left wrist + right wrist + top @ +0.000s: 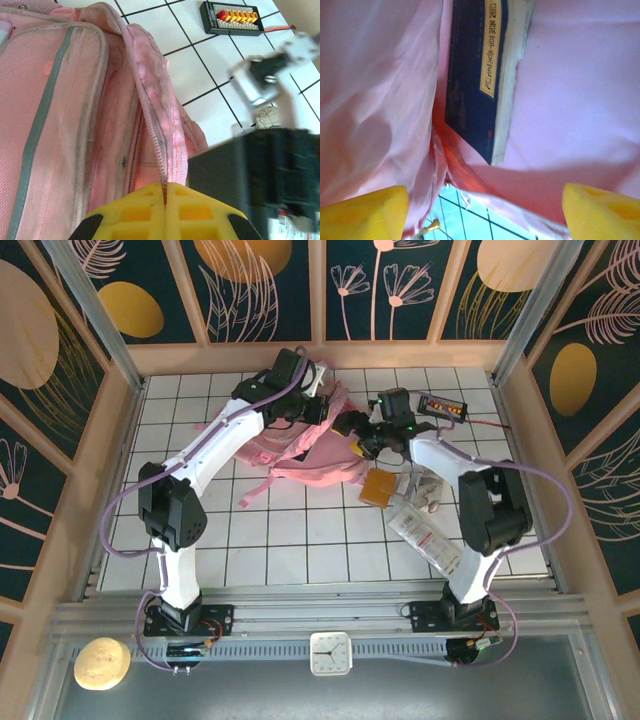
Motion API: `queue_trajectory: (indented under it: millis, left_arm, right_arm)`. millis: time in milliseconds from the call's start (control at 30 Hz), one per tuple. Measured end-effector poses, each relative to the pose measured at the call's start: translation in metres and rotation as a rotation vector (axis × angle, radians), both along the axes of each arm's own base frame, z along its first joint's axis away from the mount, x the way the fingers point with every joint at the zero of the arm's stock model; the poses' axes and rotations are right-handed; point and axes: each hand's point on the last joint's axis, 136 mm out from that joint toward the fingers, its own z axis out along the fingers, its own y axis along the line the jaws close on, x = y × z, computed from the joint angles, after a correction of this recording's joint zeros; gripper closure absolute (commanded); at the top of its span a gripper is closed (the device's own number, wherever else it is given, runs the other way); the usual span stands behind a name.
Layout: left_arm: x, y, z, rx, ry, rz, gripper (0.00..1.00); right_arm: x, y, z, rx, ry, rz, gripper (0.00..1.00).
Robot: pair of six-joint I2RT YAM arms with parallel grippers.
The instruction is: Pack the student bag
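item 1. white square clock (330, 653), on the grey ledge (250, 655) in front of the arm bases, well nearer than the student bag (290, 452) and roughly in line with its middle.
item 2. round tan disc (101, 663), same ledge, well to the near-left of the bag.
item 3. clear flat packet (425, 537) with red print, on the tiled tabletop (300, 550), near-right of the bag and apart from it.
item 4. brown square pad (380, 487), just beside the bag's near-right corner.
item 5. the student bag: pink and soft, lying on the tabletop in its far middle part. long axis runs roughly left to right. the open mouth points right, toward the right arm (490, 510), and the straps trail off the near-left side. a grey strip and the zip lines run along its length.
item 6. left jaws: at the bag's far-right part, on the left arm (215, 450). yellow fingers (135, 212) pressed together, pinching the pink zip edge of the bag's mouth.
item 7. right jaws: inside the bag's mouth. yellow fingers (360, 212) spread wide, with pink lining on either side.
item 8. dark blue book (475, 80) with a cream label of chinese characters, deeper inside the bag, long axis running inward, apart from both fingers.
item 9. black box (441, 405) with a row of orange and red parts, on the tabletop beyond the bag's right end, apart from it.
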Motion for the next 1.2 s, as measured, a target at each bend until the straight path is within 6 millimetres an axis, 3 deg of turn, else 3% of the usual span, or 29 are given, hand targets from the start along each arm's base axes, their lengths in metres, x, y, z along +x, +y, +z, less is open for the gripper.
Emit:
queue_trajectory:
  millis: [67,300,367,467,567,667,733,767,833,900,1067,1200]
  left_arm:
    - [0.000,-0.001,-0.003,-0.005,0.007,0.005,0.89]
    - [-0.004,-0.003,-0.017,-0.040,0.050,0.023,0.02]
    - [-0.014,0.004,-0.027,-0.038,0.086,0.048,0.01]
    - [-0.039,0.031,-0.037,-0.048,0.151,0.126,0.01]
    - [-0.066,0.078,-0.042,-0.117,0.214,0.258,0.01]
    - [-0.078,0.135,-0.059,-0.213,0.264,0.435,0.02]
    - [-0.080,0.165,-0.083,-0.259,0.315,0.543,0.10]
    - [-0.081,0.173,-0.097,-0.274,0.346,0.578,0.20]
    - [-0.082,0.178,-0.121,-0.292,0.406,0.617,0.41]
    - [-0.080,0.182,-0.140,-0.308,0.448,0.639,0.49]
    - [-0.061,0.193,-0.163,-0.358,0.469,0.677,0.50]
    - [-0.050,0.200,-0.176,-0.377,0.475,0.696,0.52]
  right_arm:
    - [-0.010,-0.011,0.008,-0.017,-0.013,-0.012,0.01]
    - [-0.050,-0.039,0.045,-0.038,-0.098,-0.052,0.01]
    - [-0.056,-0.038,0.058,-0.036,-0.136,-0.042,0.01]
    - [-0.066,-0.023,0.064,-0.049,-0.164,0.023,0.01]
    - [-0.077,0.001,0.058,-0.072,-0.161,0.105,0.01]
    - [-0.085,0.020,0.045,-0.085,-0.132,0.163,0.04]
    - [-0.089,0.027,0.035,-0.097,-0.113,0.185,0.06]
    - [-0.091,0.031,0.030,-0.104,-0.104,0.198,0.07]
    - [-0.094,0.037,0.024,-0.122,-0.095,0.223,0.07]
    - [-0.094,0.044,0.024,-0.147,-0.105,0.248,0.06]
    - [-0.097,0.060,0.039,-0.201,-0.198,0.288,0.01]
    - [-0.097,0.058,0.045,-0.234,-0.239,0.273,0.01]
